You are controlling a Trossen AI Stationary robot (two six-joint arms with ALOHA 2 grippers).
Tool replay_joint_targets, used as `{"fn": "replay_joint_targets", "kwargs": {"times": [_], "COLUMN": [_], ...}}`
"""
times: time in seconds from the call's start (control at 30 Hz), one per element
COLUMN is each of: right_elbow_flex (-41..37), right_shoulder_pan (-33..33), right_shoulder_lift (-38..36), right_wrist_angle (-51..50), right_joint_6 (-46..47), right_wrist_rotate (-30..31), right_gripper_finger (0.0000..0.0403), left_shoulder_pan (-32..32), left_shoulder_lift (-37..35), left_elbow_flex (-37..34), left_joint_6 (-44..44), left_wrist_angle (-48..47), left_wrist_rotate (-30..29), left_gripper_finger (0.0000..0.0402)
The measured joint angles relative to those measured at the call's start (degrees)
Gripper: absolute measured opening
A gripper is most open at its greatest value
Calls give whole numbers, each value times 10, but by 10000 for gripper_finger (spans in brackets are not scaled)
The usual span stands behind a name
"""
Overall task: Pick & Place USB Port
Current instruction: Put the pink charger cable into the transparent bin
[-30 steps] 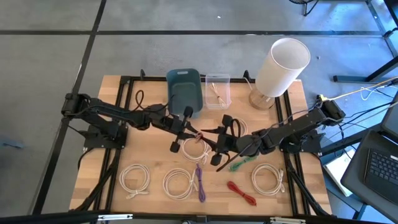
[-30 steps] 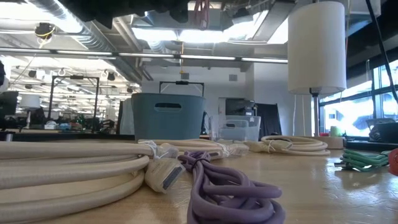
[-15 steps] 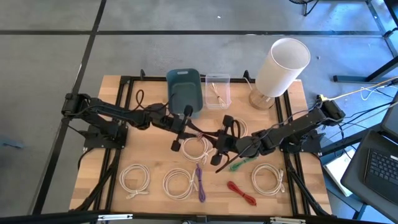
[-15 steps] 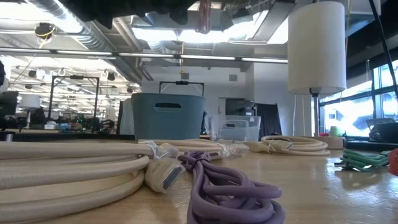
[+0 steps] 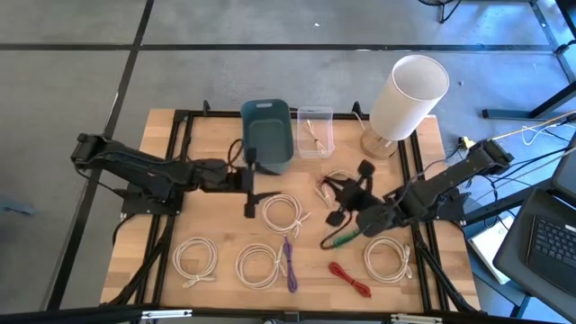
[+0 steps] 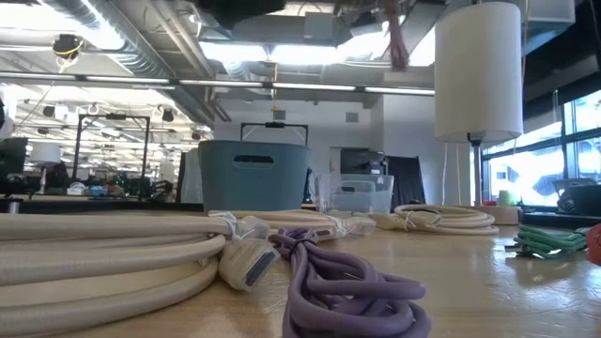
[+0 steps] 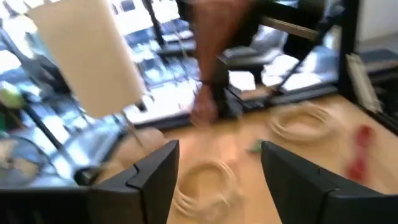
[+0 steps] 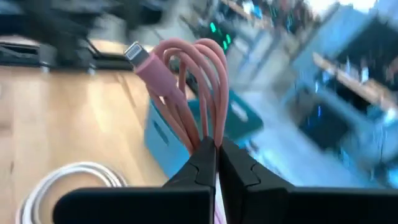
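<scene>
While the near edge of the wooden surface (image 5: 220, 225) carries three coiled white cables, a purple cable (image 5: 289, 261) lies between two of them and a red cable (image 5: 349, 279) sits just right of it. A green cable (image 5: 345, 238) lies a little farther in, near the right gripper (image 5: 331, 192).

That right gripper is raised over the middle-right of the surface, its jaws pinched tight on a bundled pink cable (image 8: 196, 81). In the right wrist view the loops of the cable rise from the closed fingers (image 8: 205, 163), long axis running straight on from the jaws, and its pale connector end sticks out sideways at the far end of the bundle. A white coil (image 5: 284, 212) rests on the surface between the two arms.

On the other side, the left gripper (image 5: 251, 184) is stretched toward the centre, just in front of the blue bin; its jaws stand wide apart with nothing between them.

Farther back, the blue bin (image 5: 266, 133) stands at the rear centre; what it contains cannot be made out. Just beside it on the right, a clear plastic box (image 5: 314, 131) holds a small white cable. Beyond that, at the rear right, a white lamp (image 5: 409, 93) stands on a wooden base.
</scene>
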Motion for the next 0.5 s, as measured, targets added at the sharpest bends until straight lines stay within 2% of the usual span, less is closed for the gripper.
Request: {"fn": "replay_joint_targets", "kwargs": {"times": [0.1, 0.17, 0.3, 0.37, 0.43, 0.5], "right_elbow_flex": [0, 0, 0, 0, 7, 16], "right_shoulder_pan": [-39, -84, -201, -261, -317, -363], "right_shoulder_lift": [-10, -12, -11, -11, -11, -11], "right_wrist_angle": [-91, -105, -48, 1, 34, 57], "right_joint_6": [106, 127, 71, 33, 9, 0], "right_wrist_rotate": [-23, -63, -180, -260, -334, -376], "right_gripper_finger": [1, 1, 1, 1, 1, 1], "left_shoulder_pan": [-19, -27, -42, -45, -46, -47], "left_shoulder_lift": [-20, -22, -18, -17, -17, -17], "left_elbow_flex": [0, 0, -1, -1, -1, -1], "left_joint_6": [-41, -62, -77, -77, -77, -77], "left_wrist_angle": [-85, -123, -149, -160, -162, -165], "left_wrist_rotate": [-4, -18, -82, -112, -129, -135], "left_gripper_finger": [223, 223, 223, 223, 223, 223]}}
